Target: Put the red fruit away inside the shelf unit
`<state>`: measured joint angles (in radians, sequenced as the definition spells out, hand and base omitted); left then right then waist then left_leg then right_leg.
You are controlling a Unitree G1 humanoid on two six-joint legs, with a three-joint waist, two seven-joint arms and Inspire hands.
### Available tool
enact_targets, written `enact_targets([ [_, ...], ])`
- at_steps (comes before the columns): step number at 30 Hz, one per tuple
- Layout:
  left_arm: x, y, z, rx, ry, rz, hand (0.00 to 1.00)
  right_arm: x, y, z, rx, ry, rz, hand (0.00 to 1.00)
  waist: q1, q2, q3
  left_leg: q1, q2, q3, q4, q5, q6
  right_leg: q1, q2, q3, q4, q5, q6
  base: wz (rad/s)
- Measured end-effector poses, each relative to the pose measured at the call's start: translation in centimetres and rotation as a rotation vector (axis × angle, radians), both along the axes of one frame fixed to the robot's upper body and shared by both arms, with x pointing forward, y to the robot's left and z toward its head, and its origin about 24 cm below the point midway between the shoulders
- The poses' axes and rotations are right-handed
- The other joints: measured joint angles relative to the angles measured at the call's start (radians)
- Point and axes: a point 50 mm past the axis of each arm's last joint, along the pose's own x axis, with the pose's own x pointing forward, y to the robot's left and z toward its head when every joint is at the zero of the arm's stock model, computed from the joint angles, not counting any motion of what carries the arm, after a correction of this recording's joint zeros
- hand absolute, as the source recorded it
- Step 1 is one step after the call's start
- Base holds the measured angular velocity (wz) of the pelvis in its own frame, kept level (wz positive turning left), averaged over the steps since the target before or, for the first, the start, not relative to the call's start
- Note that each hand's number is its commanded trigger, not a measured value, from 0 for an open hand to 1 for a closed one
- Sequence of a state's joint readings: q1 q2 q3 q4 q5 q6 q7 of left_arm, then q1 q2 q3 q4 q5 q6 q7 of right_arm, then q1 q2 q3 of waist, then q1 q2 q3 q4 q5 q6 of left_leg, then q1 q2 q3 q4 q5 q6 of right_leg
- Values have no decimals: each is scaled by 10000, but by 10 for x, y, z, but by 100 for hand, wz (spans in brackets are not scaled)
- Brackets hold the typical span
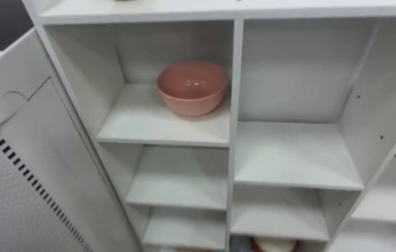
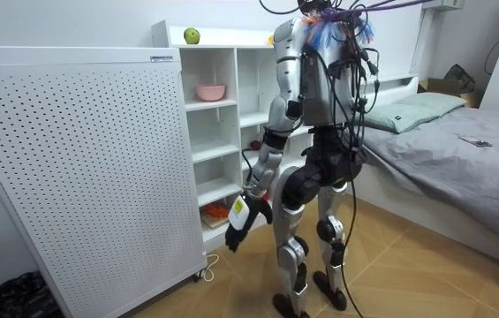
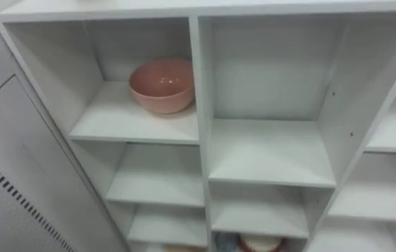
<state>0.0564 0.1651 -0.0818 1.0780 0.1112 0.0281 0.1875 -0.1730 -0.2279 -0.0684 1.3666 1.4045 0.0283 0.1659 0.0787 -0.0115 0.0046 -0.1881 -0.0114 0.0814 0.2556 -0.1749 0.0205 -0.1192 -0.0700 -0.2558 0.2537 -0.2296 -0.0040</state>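
At the closet (image 1: 233, 105), I stand facing its open shelves. My left arm hangs low and a little forward, with the left hand (image 2: 237, 221) down by my thigh, level with the lower compartments. That hand is open. A green apple (image 2: 192, 35) sits on the closet's top, towards the room view's left. A pink bowl (image 1: 192, 85) rests on the upper left shelf, and something orange (image 2: 218, 210) lies in a low compartment. A perforated panel (image 2: 81, 168) stands just beside the closet.
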Motion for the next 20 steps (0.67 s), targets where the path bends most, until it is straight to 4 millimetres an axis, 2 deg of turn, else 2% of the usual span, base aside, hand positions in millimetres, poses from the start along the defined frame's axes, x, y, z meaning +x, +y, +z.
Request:
enact_targets([
  [2,-2,2,1,73,-78,150,0,-11,1,-3,-80,206,552,0,-77,-162,-34,416,-18,7,-201,0,0,451,19,-16,-273,45,32,-4],
  [4,-6,5,0,85,-57,334,0,-18,3,-6,-292,505,1361,0,-196,-281,-18,828,-23,-7,-438,0,-1,821,54,-66,-569,100,62,-5],
  [5,-8,8,1,111,-75,586,0,-29,6,-10,-490,950,2202,0,-293,-397,-12,1093,-29,8,-578,-1,-2,1137,77,-66,-748,115,62,-6],
  [8,-13,11,1,115,-100,908,0,-46,15,-17,-927,1921,4500,0,-448,-533,5,1593,-26,21,-715,-2,-3,1580,117,-53,-887,148,64,-2],
  [12,-22,4,-3,-133,50,1250,0,-54,31,-23,-1410,2878,7188,0,-450,-540,25,2011,0,283,-977,-3,-4,1814,143,108,-926,149,66,-25],
  [16,-27,1,-5,-285,168,1646,0,-65,37,-26,-1353,3263,8052,0,-465,-549,33,2374,-12,277,-1127,-14,-19,2134,151,160,-1065,176,96,-3],
  [17,-32,2,-6,-283,301,1819,0,-74,37,-28,-1267,3472,8303,0,-463,-551,44,2533,-6,279,-1133,-36,-49,2237,165,338,-1065,176,97,-6],
  [18,-34,4,-6,-266,322,1972,0,-79,38,-28,-1242,3560,8517,0,-459,-517,16,2598,4,273,-1131,-67,-87,2286,180,444,-1064,176,97,-7],
  [20,-42,7,-7,-241,503,2268,0,-88,39,-29,-1141,3783,8705,0,-429,-496,29,2647,25,282,-1130,-132,-116,2331,207,520,-1066,176,99,-6],
])
